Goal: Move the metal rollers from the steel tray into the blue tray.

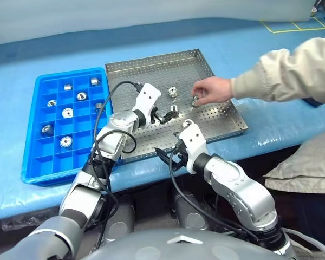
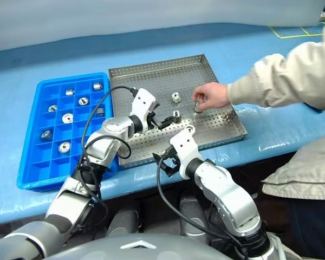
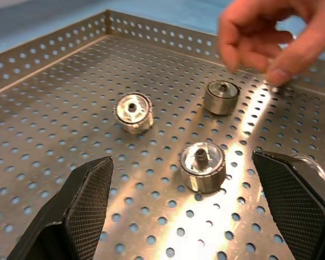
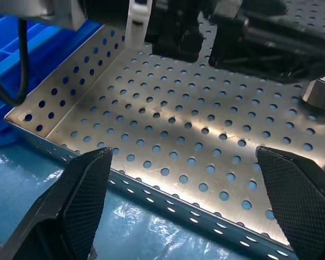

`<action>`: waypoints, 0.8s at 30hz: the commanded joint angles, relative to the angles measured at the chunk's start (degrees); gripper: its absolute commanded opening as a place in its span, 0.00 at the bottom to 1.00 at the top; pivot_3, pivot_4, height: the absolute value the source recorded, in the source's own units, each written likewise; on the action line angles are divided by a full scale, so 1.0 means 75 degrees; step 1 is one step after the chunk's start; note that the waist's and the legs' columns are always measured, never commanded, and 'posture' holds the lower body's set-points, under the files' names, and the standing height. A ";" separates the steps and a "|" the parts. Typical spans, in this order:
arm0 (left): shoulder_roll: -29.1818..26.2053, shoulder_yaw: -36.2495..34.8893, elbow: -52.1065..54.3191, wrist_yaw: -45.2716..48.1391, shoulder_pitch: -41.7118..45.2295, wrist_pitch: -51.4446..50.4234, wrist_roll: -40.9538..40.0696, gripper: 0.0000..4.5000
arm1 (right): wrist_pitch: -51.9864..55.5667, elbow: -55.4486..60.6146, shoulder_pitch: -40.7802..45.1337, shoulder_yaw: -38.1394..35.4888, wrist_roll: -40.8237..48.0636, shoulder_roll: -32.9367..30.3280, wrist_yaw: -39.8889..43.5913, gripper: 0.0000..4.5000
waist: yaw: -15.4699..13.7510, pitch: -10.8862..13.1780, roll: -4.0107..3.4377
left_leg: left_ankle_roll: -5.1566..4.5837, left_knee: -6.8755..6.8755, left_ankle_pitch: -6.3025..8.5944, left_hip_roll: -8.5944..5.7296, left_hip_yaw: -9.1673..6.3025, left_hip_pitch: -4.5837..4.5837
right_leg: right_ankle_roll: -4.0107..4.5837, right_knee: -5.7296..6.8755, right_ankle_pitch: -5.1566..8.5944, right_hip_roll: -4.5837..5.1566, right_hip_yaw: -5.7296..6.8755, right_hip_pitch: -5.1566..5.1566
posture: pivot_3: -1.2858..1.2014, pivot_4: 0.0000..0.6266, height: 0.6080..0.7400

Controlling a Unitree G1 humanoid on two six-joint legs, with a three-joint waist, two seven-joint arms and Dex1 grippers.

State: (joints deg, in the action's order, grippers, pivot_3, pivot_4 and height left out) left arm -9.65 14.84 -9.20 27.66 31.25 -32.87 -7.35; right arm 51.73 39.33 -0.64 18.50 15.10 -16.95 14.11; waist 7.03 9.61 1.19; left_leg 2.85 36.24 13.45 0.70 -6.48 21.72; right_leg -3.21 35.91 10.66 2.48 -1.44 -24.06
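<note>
Left gripper [image 1: 165, 115] hangs wide open and empty over the steel tray [image 1: 151, 70] at frame centre, jaws framing the nearest metal roller [image 3: 202, 166] for pickup; right gripper [image 4: 189, 203] waits open, empty; blue tray [image 1: 32, 162] sits left.

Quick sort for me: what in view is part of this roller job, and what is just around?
Part of the job:
- metal rollers in the steel tray
- rollers already in the blue tray
- left gripper, jaws open by a roller
- right gripper, jaws open at the tray's near rim

Just around:
- a person's hand over the steel tray
- blue table cover
</note>
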 commanded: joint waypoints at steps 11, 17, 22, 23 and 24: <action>0.0133 0.0228 -0.0101 0.0028 0.0041 0.0450 0.0479 0.99 | -0.0095 0.0240 0.0106 -0.0001 -0.0004 0.0113 -0.0048 1.00 | 0.0083 0.0000 -0.0001 | 0.0000 0.0000 0.0000 0.0000 0.0000 0.0001 | -0.0001 0.0001 0.0000 0.0000 -0.0002 -0.0002 | 0.44 0.24 1.00; 0.0106 0.0206 -0.0023 0.0002 -0.0050 0.0440 0.0493 0.99 | -0.0091 0.0203 0.0165 0.0015 -0.0013 0.0103 -0.0002 1.00 | 0.0079 0.0000 -0.0001 | 0.0000 0.0000 0.0000 0.0000 0.0000 0.0001 | -0.0002 0.0001 0.0000 0.0000 -0.0002 -0.0002 | 0.45 0.24 1.00; 0.0092 0.0203 0.0015 -0.0009 -0.0113 0.0440 0.0499 0.99 | -0.0079 0.0172 0.0208 0.0019 -0.0006 0.0091 0.0036 1.00 | 0.0067 0.0000 -0.0001 | -0.0001 -0.0001 0.0000 0.0000 0.0000 0.0001 | -0.0002 0.0002 0.0000 0.0000 -0.0003 -0.0003 | 0.45 0.24 1.00; 0.0099 0.0193 0.0031 -0.0018 -0.0125 0.0425 0.0498 0.99 | -0.0065 0.0173 0.0217 0.0015 0.0001 0.0090 0.0040 1.00 | 0.0061 0.0000 -0.0001 | -0.0001 -0.0001 0.0000 0.0000 0.0000 0.0000 | -0.0002 0.0002 0.0000 0.0000 -0.0002 -0.0002 | 0.45 0.24 1.00; 0.0104 0.0185 0.0045 -0.0018 -0.0137 0.0413 0.0500 0.99 | -0.0055 0.0171 0.0227 0.0016 0.0004 0.0088 0.0044 1.00 | 0.0060 0.0000 -0.0001 | -0.0001 -0.0001 0.0000 0.0000 0.0000 0.0000 | -0.0002 0.0003 0.0000 0.0000 -0.0002 -0.0003 | 0.45 0.24 1.00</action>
State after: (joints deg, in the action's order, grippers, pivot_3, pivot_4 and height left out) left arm -9.13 16.55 -11.11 27.57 30.20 -30.69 -3.86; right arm 51.77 39.32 0.54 18.69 14.88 -16.34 14.03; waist 7.47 9.61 1.19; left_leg 2.84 36.23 13.45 0.70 -6.48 21.72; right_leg -3.23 35.93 10.66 2.47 -1.46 -24.08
